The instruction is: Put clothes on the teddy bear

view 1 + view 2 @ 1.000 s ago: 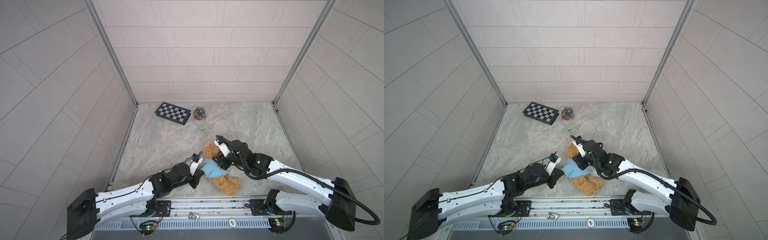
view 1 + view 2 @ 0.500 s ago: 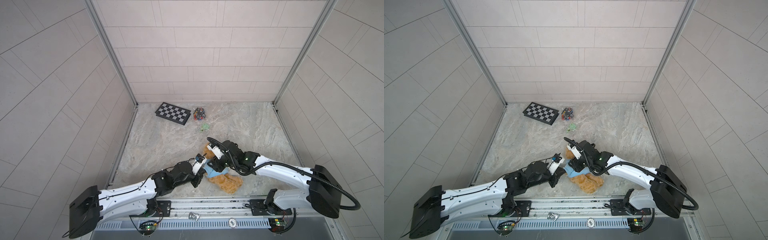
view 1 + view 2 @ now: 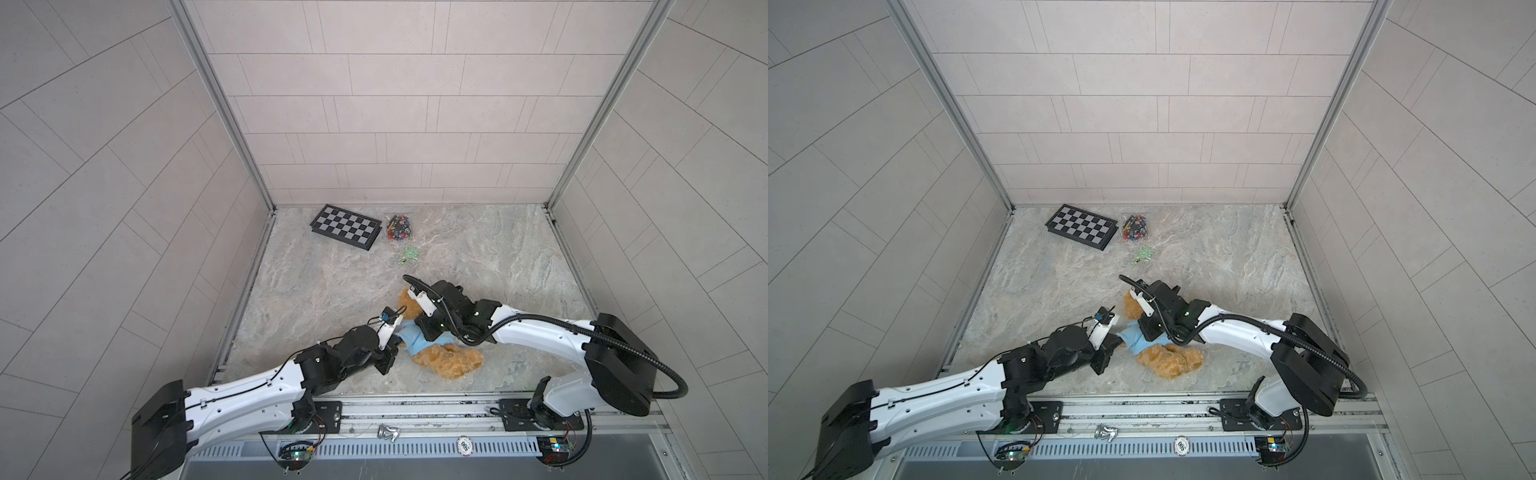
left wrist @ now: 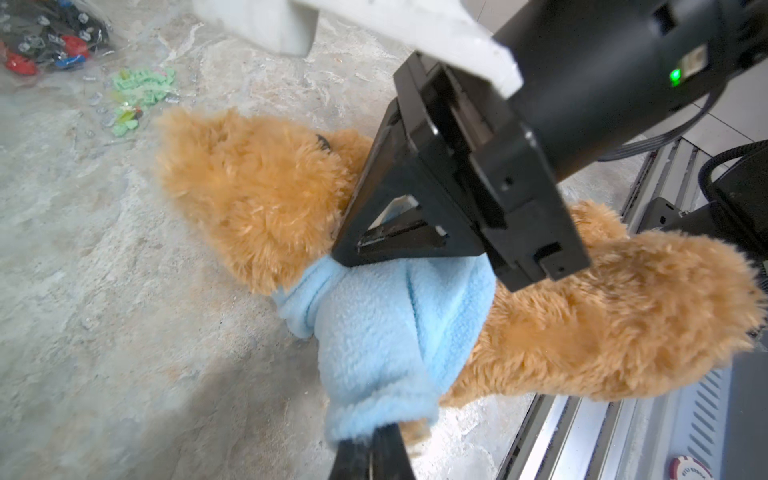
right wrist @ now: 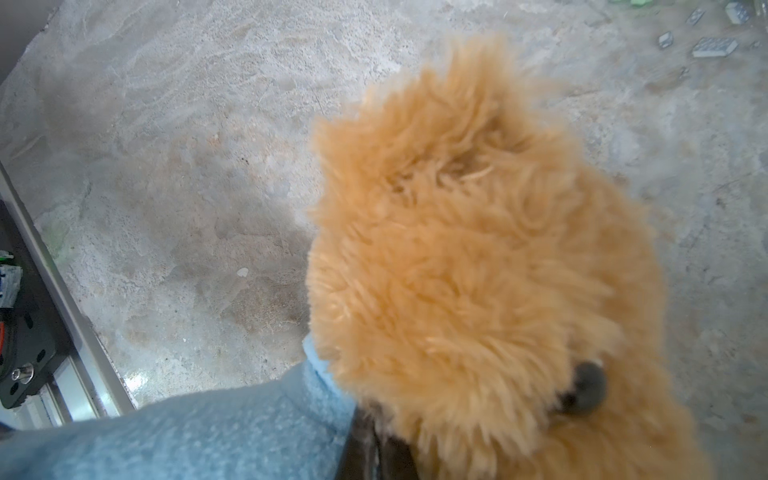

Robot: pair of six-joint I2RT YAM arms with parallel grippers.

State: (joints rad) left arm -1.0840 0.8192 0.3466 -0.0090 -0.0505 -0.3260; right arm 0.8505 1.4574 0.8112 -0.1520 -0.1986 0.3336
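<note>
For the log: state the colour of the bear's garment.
Light blue; the garment shows best in the left wrist view.

bare floor right, teddy bear front — chessboard back

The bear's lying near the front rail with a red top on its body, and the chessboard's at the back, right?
Not red: the top on the bear is light blue, as the left wrist view shows. The bear does lie near the front rail, and the chessboard is at the back.
</note>
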